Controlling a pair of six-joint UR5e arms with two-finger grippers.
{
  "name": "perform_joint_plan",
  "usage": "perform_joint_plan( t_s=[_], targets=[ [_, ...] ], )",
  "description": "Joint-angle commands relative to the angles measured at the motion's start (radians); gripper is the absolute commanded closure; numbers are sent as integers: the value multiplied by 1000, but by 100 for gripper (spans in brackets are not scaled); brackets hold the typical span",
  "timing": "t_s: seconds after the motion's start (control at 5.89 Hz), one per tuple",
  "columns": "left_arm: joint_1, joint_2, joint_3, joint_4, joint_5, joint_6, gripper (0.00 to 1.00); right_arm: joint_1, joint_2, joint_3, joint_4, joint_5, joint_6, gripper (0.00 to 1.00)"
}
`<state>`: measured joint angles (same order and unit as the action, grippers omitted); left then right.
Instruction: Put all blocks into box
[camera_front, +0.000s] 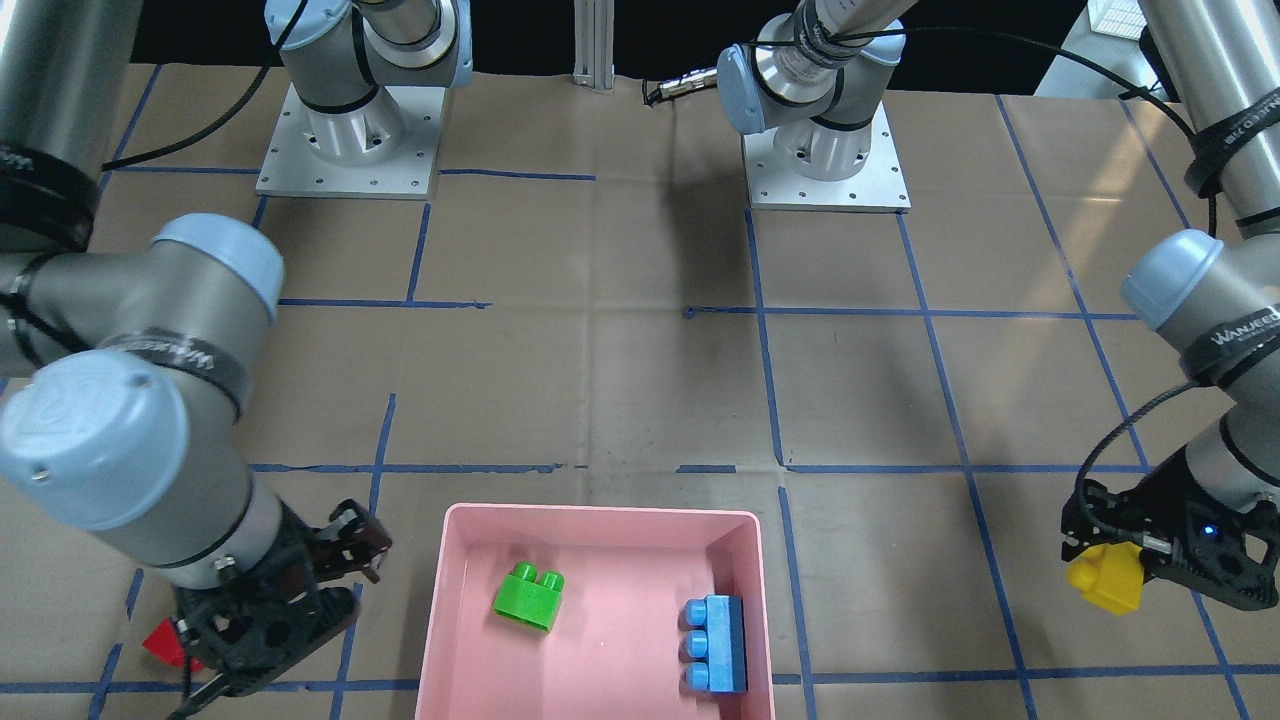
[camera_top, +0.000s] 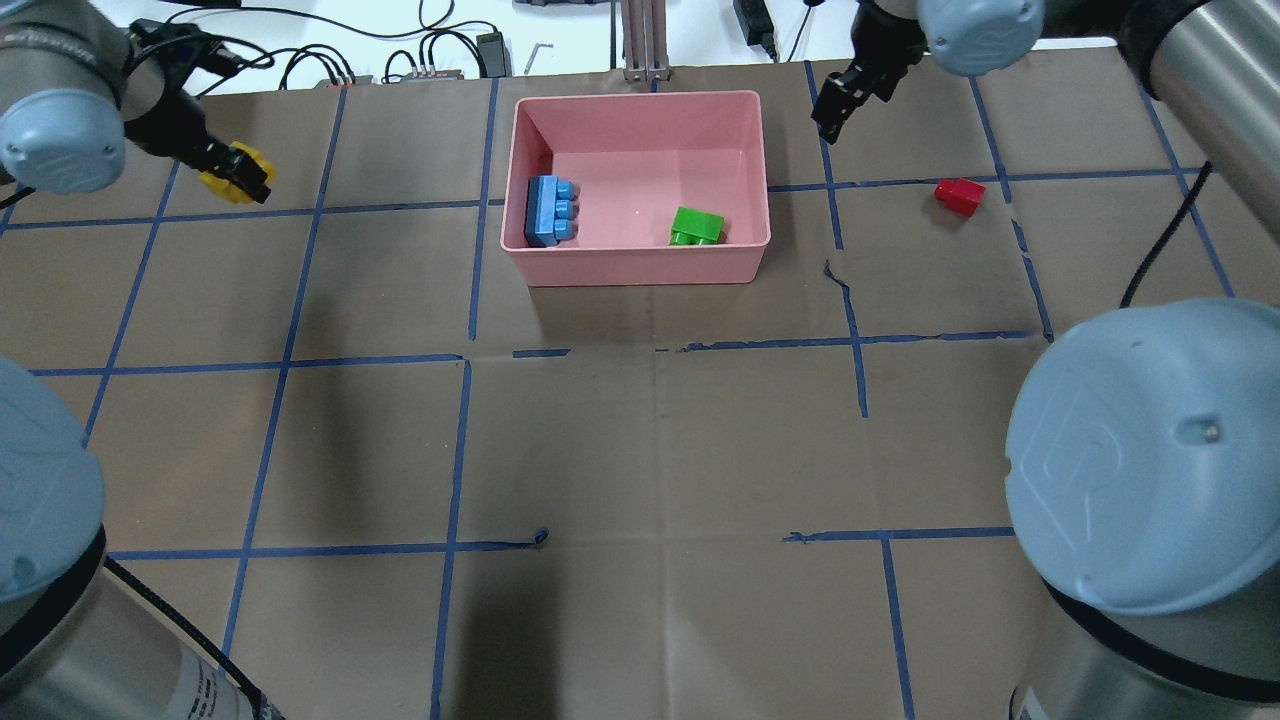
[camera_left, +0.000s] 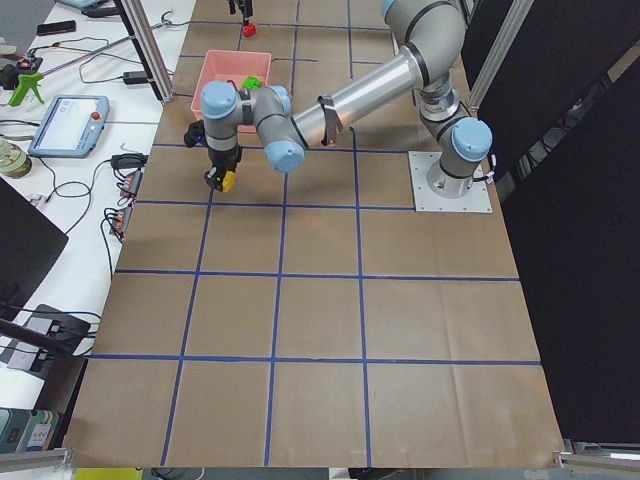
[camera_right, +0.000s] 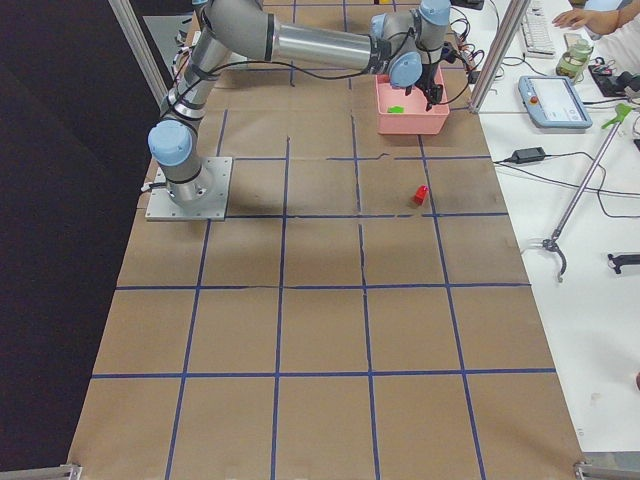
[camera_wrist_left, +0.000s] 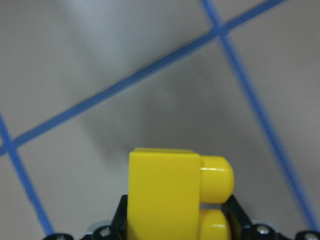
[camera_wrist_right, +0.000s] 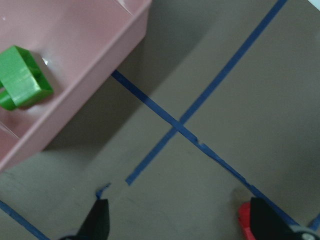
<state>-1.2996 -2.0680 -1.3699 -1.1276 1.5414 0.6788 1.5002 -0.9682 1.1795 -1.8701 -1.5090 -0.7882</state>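
The pale-pink box (camera_front: 600, 513) (camera_top: 640, 266) holds the green block (camera_front: 530, 597) (camera_top: 697, 225) and the blue block (camera_front: 715, 643) (camera_top: 550, 210). My left gripper (camera_top: 235, 172) (camera_front: 1110, 570) is shut on the yellow block (camera_wrist_left: 170, 195) (camera_front: 1105, 580) and holds it above the table, well to the left of the box. The red block (camera_top: 960, 195) (camera_front: 165, 643) lies on the table to the right of the box. My right gripper (camera_top: 830, 115) (camera_wrist_right: 180, 225) is open and empty, just off the box's right rim, apart from the red block (camera_wrist_right: 245, 222).
The table is brown paper with a grid of blue tape lines (camera_top: 460, 360). Both arm bases (camera_front: 350, 150) (camera_front: 825, 150) stand at the robot's edge. Cables and an aluminium post (camera_top: 645, 40) lie beyond the far edge behind the box.
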Motion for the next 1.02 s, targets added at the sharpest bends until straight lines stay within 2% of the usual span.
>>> perform_joint_plan(
  t_s=[0.0, 0.17, 0.34, 0.51, 0.68, 0.85],
  targets=[
    [-246, -33, 115, -58, 28, -442, 89, -128, 9, 29, -4, 6, -213, 0],
    [-339, -70, 144, -57, 28, -635, 89, -164, 23, 70, -17, 4, -318, 0],
    [-437, -120, 169, -43, 26, -745, 89, -190, 49, 90, -20, 10, -424, 0],
    [-495, -180, 184, 19, 23, -752, 89, -190, 89, 89, -43, 12, -478, 0],
    [-551, -223, 184, 98, 20, -739, 89, -190, 126, 88, -116, 12, -518, 0],
    [-567, -233, 180, 104, 20, -720, 86, -190, 143, 80, -125, 15, -519, 0]
  ],
)
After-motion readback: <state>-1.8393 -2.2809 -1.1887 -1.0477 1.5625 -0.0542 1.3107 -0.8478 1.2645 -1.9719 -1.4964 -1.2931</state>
